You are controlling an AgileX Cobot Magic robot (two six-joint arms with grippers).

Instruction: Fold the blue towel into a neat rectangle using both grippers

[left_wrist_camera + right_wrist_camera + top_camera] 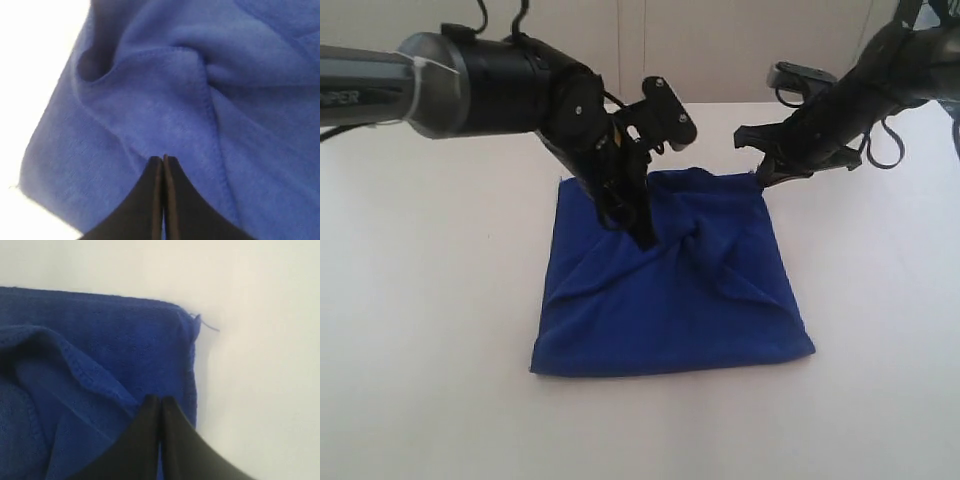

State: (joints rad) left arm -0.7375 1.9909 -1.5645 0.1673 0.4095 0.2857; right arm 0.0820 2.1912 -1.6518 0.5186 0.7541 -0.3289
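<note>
Left claw: the left claw (645, 238) (163, 159) points steeply down from its black arm, and its tips hang above the cloth.
Left claw state: the two fingers lie flat against each other with only a hairline seam between them. No cloth shows in that seam, so it is together rather than clamped on anything visible.
Right claw: the right claw (760, 178) (160, 399) slants down at the far side of the cloth, well apart from the left claw.
Right claw state: its fingers are pressed together too. Whether the tips touch the cloth cannot be told.
Blue towel: the blue towel (670, 300) (150, 110) (100, 335) lies on the table below both claws as a roughly square, doubled-over shape. Most of it spreads away from the left claw's tips toward the near edge of the table.
Gathered ridge: just beside the left claw's tips, on the side toward the right claw, the cloth is bunched into a twisted ridge (705, 245), and creases fan out from it across the top layer.
Hem: a thin stitched hem (207, 105) (75, 365) curves past the left claw's tips and runs in toward the right claw's tips.
Far corner: the towel's corner (752, 176) (192, 322) sits just ahead of the right claw, with a loose thread (207, 326) sticking out from it.
Table: the white table (420, 330) (35, 60) (260, 365) lies bare on the outer side of each claw.
</note>
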